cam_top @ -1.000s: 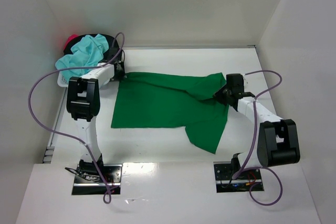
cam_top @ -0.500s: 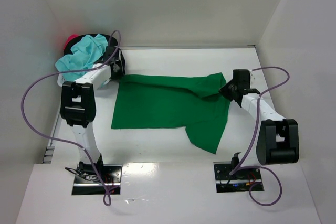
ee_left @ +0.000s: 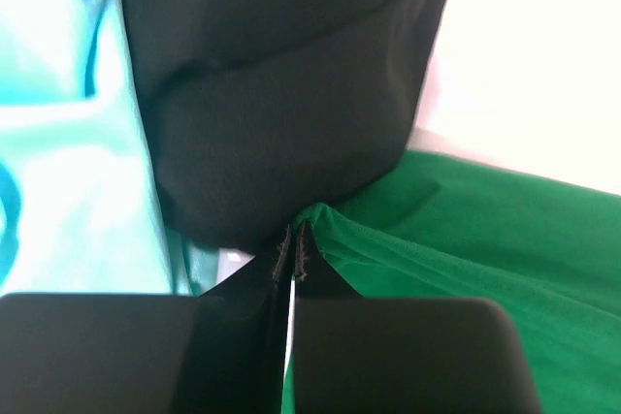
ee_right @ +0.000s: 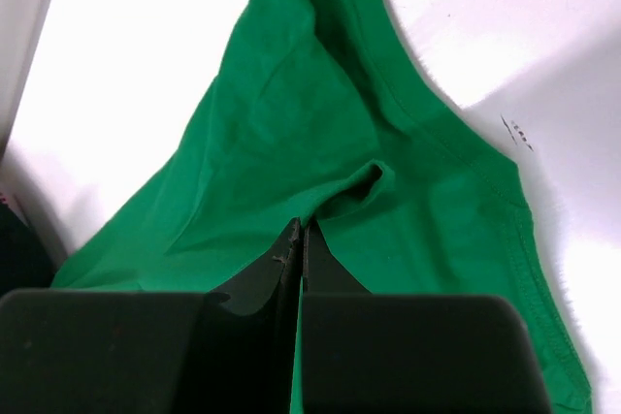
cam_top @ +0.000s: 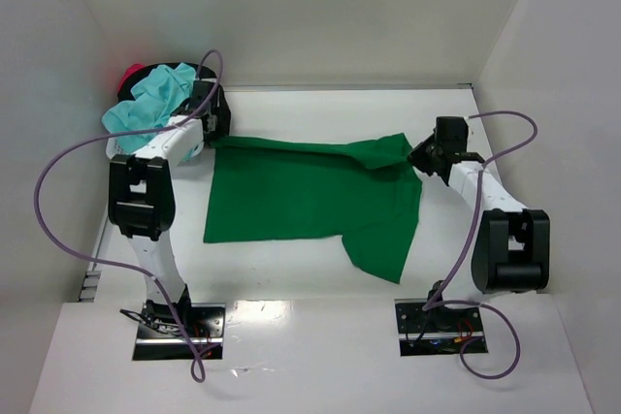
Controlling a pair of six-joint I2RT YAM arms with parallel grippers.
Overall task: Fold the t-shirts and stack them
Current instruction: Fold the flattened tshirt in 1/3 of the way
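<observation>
The green t-shirt [cam_top: 301, 196] lies spread across the middle of the surface [cam_top: 291, 273], and this looks like the flattening step that comes before any fold. The left end effector [ee_left: 293, 241] is pinched shut on the shirt's far-left corner. The right end effector [ee_right: 299, 236] is clamped on a small ridge of cloth at the shirt's far-right corner, so the far edge runs nearly straight between the two. The shirt's near-right part juts toward the arm bases as a loose lobe (probably a sleeve or an uneven hem), and cloth bunches around the right-hand pinch.

My reading is that the next move should draw the two corners gently apart, lower them flat and let go, then smooth that lobe before folding.

Room is tight off the shirt's far-left corner: the black t-shirt [ee_left: 281, 94] and the turquoise t-shirt [cam_top: 155, 99] are heaped in the white basket [cam_top: 114, 149] right against the held corner. A leftward pull risks snagging them. Off the shirt's right edge a strip of bare surface leads to the right wall [cam_top: 543, 94]. Nearer than its near edge there is more open room
</observation>
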